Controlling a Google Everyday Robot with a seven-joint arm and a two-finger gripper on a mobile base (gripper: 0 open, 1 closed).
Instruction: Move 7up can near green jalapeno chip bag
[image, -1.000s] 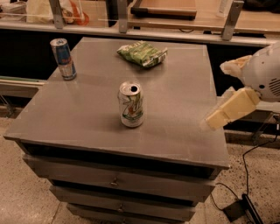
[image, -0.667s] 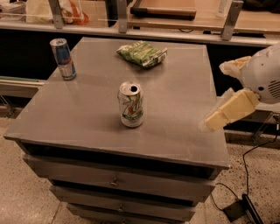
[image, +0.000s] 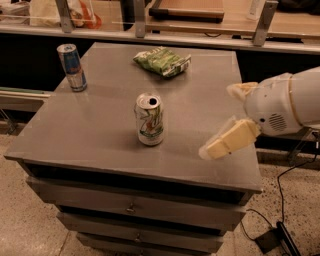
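Note:
The 7up can (image: 149, 120) stands upright near the middle of the grey table (image: 100, 145), its silver top opened. The green jalapeno chip bag (image: 162, 61) lies flat at the far side of the table, well behind the can. My gripper (image: 220, 120) hovers over the table's right side, to the right of the can and apart from it. Its two cream fingers (image: 230, 141) are spread wide and hold nothing. The white arm comes in from the right edge.
A slim blue and silver can (image: 72, 67) stands at the table's far left. The table top sits on a drawer cabinet (image: 135, 207). A counter with metal posts (image: 140, 20) runs behind. Cables (image: 280, 235) lie on the floor at the right.
My gripper has moved left and a little lower, closer to the 7up can. The cans and the bag have not moved.

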